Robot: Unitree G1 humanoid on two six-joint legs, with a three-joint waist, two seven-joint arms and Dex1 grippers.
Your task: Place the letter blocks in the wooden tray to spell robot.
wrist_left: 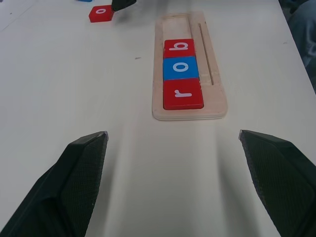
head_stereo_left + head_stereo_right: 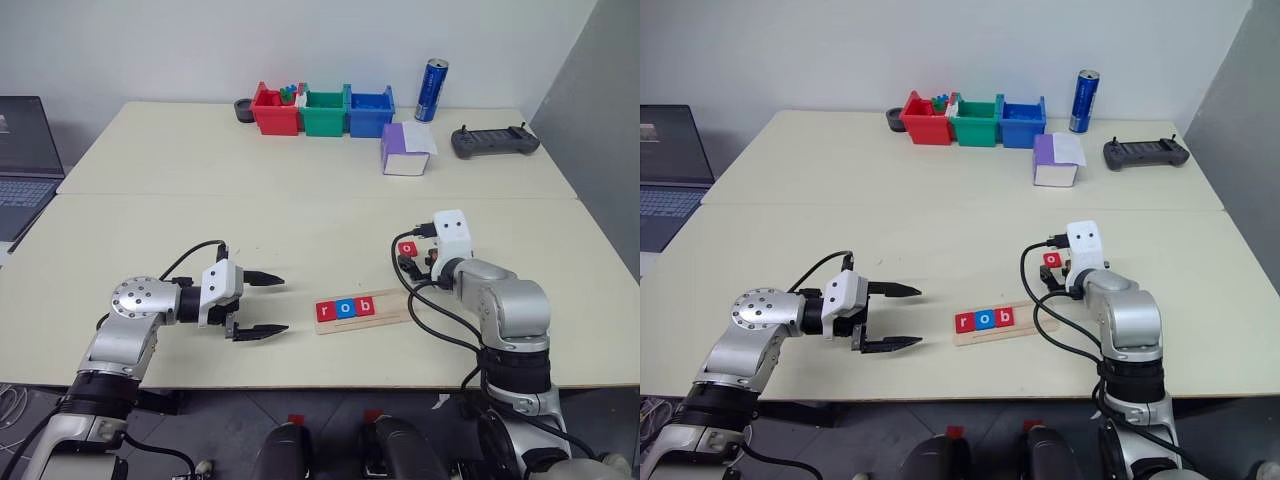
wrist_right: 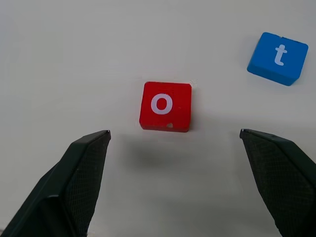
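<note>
Pale cream covered the counter (image 2: 300,190), which ran to a white wall at the top of the frame. Near the lower middle of the head view lay the wooden tray (image 2: 392,312), a long, narrow, pale slab with a shallow groove. Three flat square letter blocks sat side by side at its left end: a red block marked "r" (image 2: 325,311), a blue block marked "o" (image 2: 345,308) and a red block marked "b" (image 2: 365,305), all in white lowercase. The right end of the groove was bare wood.

Just up and to the right of the tray, a second red block marked "o" (image 3: 165,106) lay flat on the counter, and a blue block marked "t" (image 3: 277,58) lay apart from it, tilted at an angle.

At lower left, the left gripper (image 2: 262,304) pointed toward the tray with its fingers spread wide and nothing between them. The right gripper (image 3: 173,143) hung over the loose red "o", fingers likewise wide apart and not touching it.

Along the far edge stood red, green and blue bins (image 2: 322,110), a blue can (image 2: 431,90), a purple-and-white box (image 2: 404,150) and a dark controller (image 2: 494,141); none had legible writing.
</note>
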